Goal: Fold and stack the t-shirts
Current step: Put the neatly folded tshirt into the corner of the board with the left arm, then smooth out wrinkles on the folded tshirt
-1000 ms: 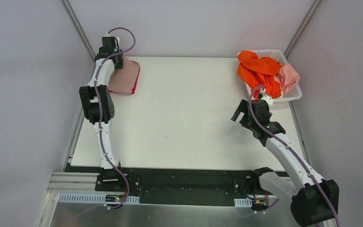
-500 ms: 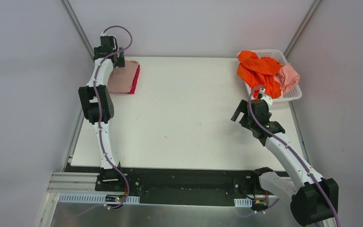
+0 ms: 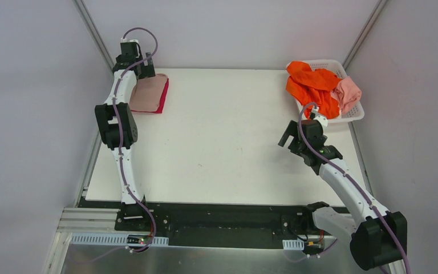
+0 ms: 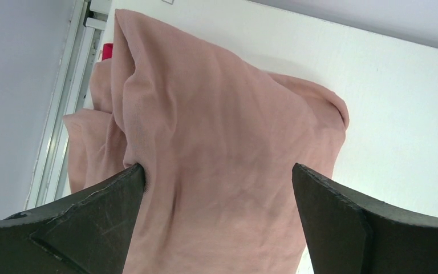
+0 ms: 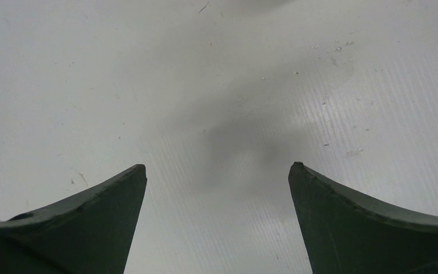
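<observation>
Folded dusty-pink t-shirt (image 3: pixel 151 93) lay at the far-left corner of the white worktop (image 3: pixel 222 131), on top of a crimson t-shirt (image 3: pixel 165 96) that showed only as a thin strip along its right and near edges. In the left wrist view the dusty-pink t-shirt (image 4: pixel 222 131) was plain-side up and wrinkled, with a bit of the crimson t-shirt (image 4: pixel 108 51) peeking out at its far corner. The left hand (image 3: pixel 141 68) hung over the stack's far-left edge, and the left forearm hid part of the shirt's left side in the top view. The left hand (image 4: pixel 218 174) was spread wide; cannot tell if one fingertip (image 4: pixel 131 177) touched the cloth fold beside it. A white lattice basket (image 3: pixel 355 117) sat at the far-right corner, holding a bright orange t-shirt (image 3: pixel 313 85) draped over its left rim and a salmon-pink t-shirt (image 3: pixel 349 93) bunched at its right side. The right hand (image 3: pixel 287 137) hovered over bare worktop just near-left of the basket, and the right hand (image 5: pixel 217 168) was spread with nothing between its fingers. Versus a second ago, the left hand had shifted up and toward the far-left corner, and the pink shirt's far corner, lifted toward it then, now lay flat. The right arm barely changed.
</observation>
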